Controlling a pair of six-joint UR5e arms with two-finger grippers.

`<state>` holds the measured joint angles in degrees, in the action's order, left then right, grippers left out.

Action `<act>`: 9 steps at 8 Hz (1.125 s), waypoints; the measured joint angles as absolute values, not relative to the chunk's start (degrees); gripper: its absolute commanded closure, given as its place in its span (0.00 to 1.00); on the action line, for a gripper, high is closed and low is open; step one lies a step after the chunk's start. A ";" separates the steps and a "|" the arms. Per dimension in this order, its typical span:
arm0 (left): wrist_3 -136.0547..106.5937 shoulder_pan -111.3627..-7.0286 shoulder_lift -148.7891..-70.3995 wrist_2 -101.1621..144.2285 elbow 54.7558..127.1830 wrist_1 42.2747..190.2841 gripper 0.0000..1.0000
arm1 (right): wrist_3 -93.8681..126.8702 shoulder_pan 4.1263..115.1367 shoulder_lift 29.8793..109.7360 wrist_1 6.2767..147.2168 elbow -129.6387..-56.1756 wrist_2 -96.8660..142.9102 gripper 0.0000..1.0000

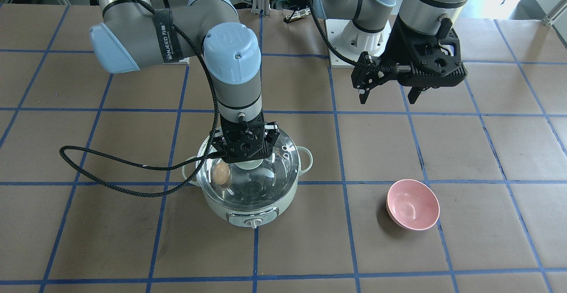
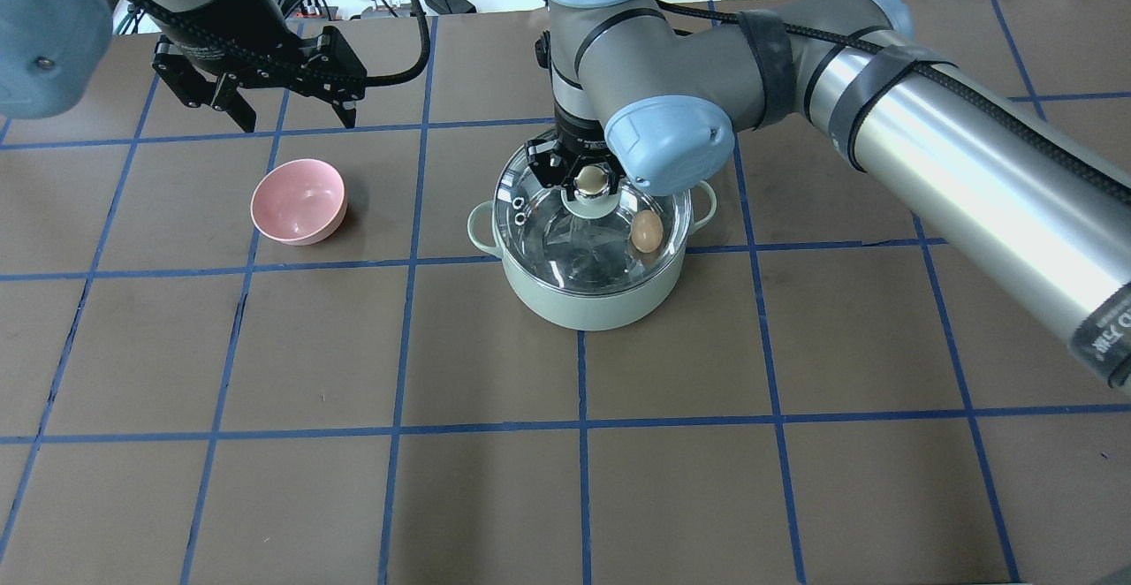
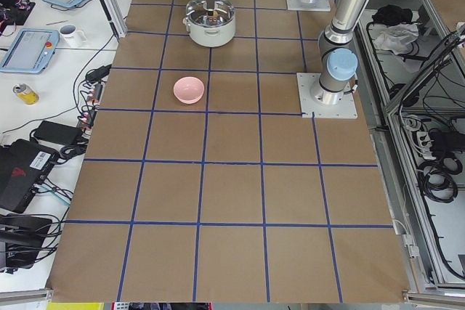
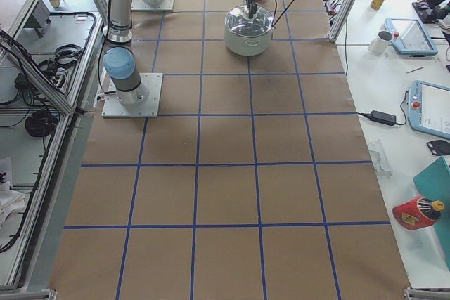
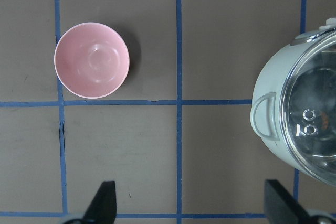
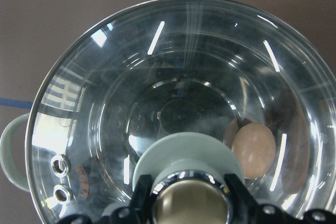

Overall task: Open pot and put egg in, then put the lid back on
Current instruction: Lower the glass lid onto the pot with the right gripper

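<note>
In the overhead view the pot stands on the worktop, just above the frame's middle. The lid lies on the pot, and the egg lies in the pot under it, at the right side. The right hand sits on the knob at the lid's middle. The bowl stands left of the pot, well apart from it. The left hand hangs at the upper left, above the bowl in the frame and clear of it.
</note>
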<state>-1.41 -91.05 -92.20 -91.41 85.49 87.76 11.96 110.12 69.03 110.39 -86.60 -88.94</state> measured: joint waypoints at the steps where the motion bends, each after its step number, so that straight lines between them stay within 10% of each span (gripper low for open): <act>1: -1.41 -91.05 -92.18 -91.41 85.50 87.74 0.00 | 11.96 110.07 69.00 110.39 -86.59 -89.01 1.00; 4: -1.41 -91.05 -92.05 -91.40 85.50 87.76 0.00 | 11.89 110.04 69.00 110.39 -86.65 -89.02 0.89; 5: -1.41 -91.05 -92.03 -91.41 85.51 87.78 0.00 | 11.91 110.04 68.99 110.39 -86.66 -88.81 0.30; 6: -1.41 -91.05 -92.02 -91.41 85.52 87.80 0.00 | 11.96 110.03 68.99 110.39 -86.66 -88.69 0.01; 9: -1.41 -91.05 -92.00 -91.41 85.52 87.80 0.00 | 11.96 110.04 69.05 110.47 -86.66 -89.07 0.00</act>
<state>-1.41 -91.05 -92.00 -91.41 85.52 87.80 11.96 110.04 69.05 110.47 -86.66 -89.07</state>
